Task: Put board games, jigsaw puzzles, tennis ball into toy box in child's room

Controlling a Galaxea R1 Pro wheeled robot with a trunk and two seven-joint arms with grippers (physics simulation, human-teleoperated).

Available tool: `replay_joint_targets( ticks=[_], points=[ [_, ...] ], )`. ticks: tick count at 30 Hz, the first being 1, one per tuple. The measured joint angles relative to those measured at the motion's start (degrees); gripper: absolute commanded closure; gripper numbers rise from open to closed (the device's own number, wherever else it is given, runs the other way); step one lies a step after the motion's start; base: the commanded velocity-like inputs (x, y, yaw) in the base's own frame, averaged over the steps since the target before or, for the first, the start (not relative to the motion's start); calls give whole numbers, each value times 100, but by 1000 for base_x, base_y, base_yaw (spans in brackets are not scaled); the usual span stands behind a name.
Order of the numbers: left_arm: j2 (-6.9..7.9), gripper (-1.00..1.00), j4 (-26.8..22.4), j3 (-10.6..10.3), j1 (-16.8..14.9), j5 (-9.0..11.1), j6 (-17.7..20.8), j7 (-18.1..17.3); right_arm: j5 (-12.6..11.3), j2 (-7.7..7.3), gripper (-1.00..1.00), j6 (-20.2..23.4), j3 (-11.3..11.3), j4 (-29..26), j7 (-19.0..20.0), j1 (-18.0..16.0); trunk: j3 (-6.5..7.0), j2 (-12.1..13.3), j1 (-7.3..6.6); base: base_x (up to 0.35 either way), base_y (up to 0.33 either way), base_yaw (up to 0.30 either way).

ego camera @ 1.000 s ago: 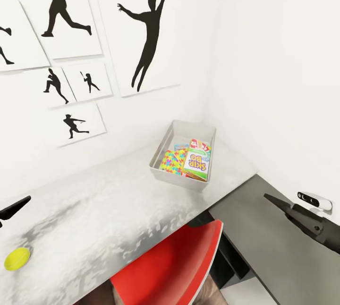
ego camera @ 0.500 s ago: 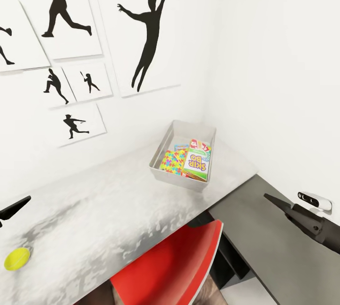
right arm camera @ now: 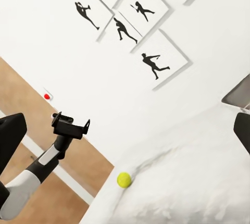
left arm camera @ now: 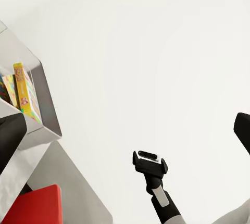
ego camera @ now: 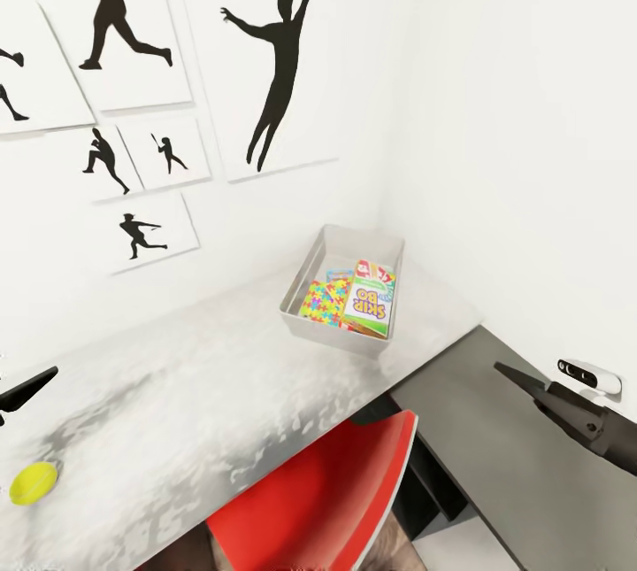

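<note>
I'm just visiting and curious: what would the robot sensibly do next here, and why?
Probably lower the left gripper toward the tennis ball. The ball lies loose on the table, apart from the toy box, which already holds games and puzzles, and that open gripper hangs nearest it.

My table (ego camera: 203, 394), grey speckled top: toy box (ego camera: 305, 312) at far corner, tennis ball (ego camera: 34, 482) near my left.

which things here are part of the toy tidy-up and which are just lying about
Part of the job:
- small yellow-green tennis ball, loose on the table
- light grey open plastic toy box
- green-yellow-red "SKIP-BO" game box, inside the toy box
- bright multicoloured jigsaw puzzle sheet, inside it too
- light grey speckled table

Just there:
- red chair
- black silhouette sports posters
</note>
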Motion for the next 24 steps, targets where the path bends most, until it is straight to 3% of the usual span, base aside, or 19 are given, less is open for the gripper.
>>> replay_joint_targets(
  ticks=[12, 24],
  points=[
    [0, -100, -1, 0, 2, 6, -1, 1, 3, 127, -100, -5, -116, -27, 10, -1, 49, 0, 0, -233, 36, 154],
    [-1, -100, -1, -1, 9, 9, -124, -16, 0, 172, -100, -162, -133, -28, 25, 0, 149, 0, -2, -30, 2, 124]
  ],
)
